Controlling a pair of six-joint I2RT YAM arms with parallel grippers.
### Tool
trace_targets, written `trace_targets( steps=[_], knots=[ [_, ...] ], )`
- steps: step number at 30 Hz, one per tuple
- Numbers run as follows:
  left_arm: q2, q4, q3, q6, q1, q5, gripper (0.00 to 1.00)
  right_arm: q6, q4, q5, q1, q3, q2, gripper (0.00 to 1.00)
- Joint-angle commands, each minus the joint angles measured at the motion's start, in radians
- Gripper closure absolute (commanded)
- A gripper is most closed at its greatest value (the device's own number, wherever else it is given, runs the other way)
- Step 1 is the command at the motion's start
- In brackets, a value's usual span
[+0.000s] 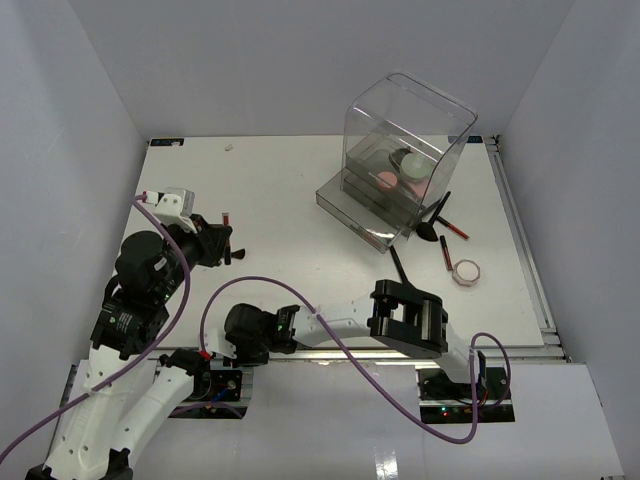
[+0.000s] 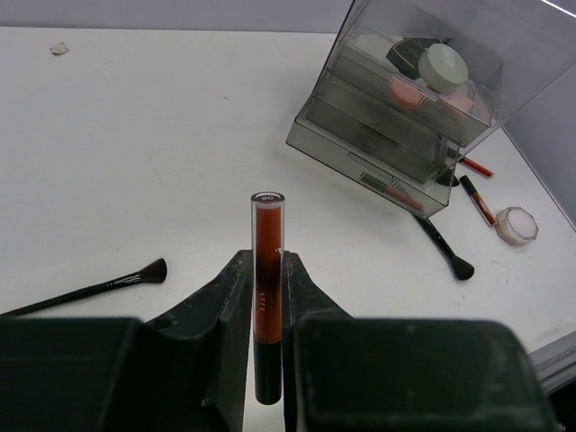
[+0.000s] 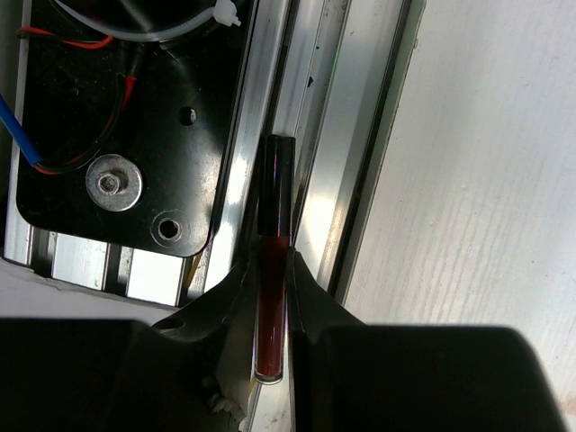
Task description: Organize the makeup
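Note:
My left gripper [image 1: 228, 240] is shut on a red lip-gloss tube [image 2: 266, 261] with a black cap, held upright above the left part of the table; the tube's tip also shows in the top view [image 1: 228, 216]. My right gripper [image 3: 274, 274] is shut on a dark red tube with a black cap [image 3: 273, 270], over the aluminium rail [image 3: 310, 135] at the table's near edge, by the left arm's base [image 1: 215, 350]. Two red lip-gloss tubes, a round pink compact [image 1: 466, 271] and black brushes [image 1: 437, 218] [image 1: 398, 265] lie beside the drawer box.
The clear plastic drawer box [image 1: 400, 160] stands at the back right, tilted, with a pale green compact [image 2: 443, 65] and pink items [image 2: 405, 90] inside. Another black brush [image 2: 99, 286] lies on the table at the left. A black mounting plate with wires [image 3: 108, 117] is under the right gripper.

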Motion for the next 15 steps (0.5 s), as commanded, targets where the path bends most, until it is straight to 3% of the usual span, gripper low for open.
trace_targets(
  steps=[1, 10, 15],
  knots=[
    [-0.012, -0.007, 0.036, -0.013, 0.005, 0.012, 1.0, -0.017, -0.064, -0.013, -0.005, 0.014, -0.015, 0.92],
    [0.007, -0.007, 0.074, -0.022, 0.005, 0.017, 1.0, -0.049, -0.105, -0.127, -0.067, 0.001, -0.199, 0.92],
    [0.032, 0.012, 0.081, -0.031, 0.005, 0.029, 1.0, -0.101, -0.104, -0.147, -0.172, -0.09, -0.338, 0.92]
  ],
)
